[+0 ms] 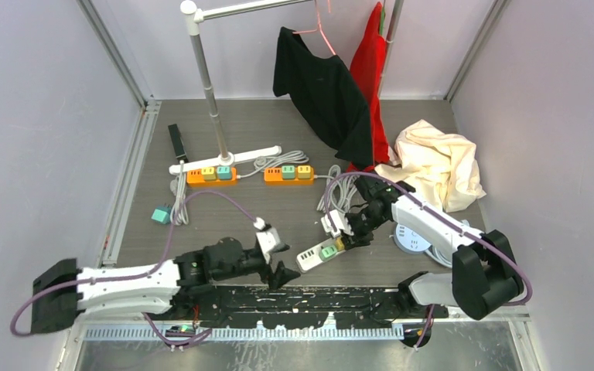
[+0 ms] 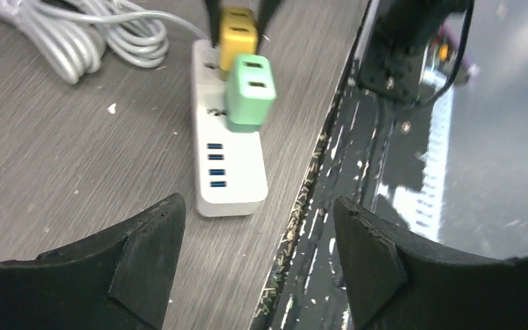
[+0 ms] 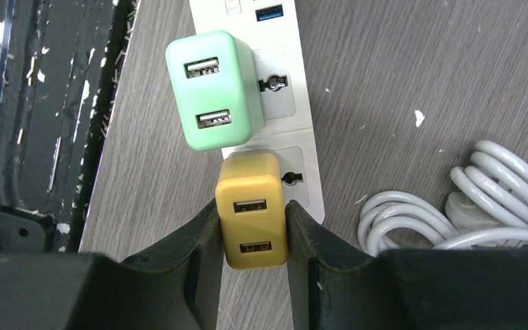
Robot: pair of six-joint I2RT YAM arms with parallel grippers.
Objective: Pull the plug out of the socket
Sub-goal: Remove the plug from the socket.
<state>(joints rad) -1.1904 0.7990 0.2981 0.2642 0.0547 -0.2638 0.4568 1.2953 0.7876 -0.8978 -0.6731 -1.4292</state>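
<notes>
A white socket strip lies near the table's front edge. A green plug and a yellow plug sit in it side by side. My right gripper is shut on the yellow plug, one finger on each side of it. My left gripper is open just short of the strip's USB end, with nothing between its fingers.
The table's front edge runs right beside the strip. A coiled white cable lies next to it. Farther back are two orange power strips, a loose teal plug, a clothes rack and a cream cloth.
</notes>
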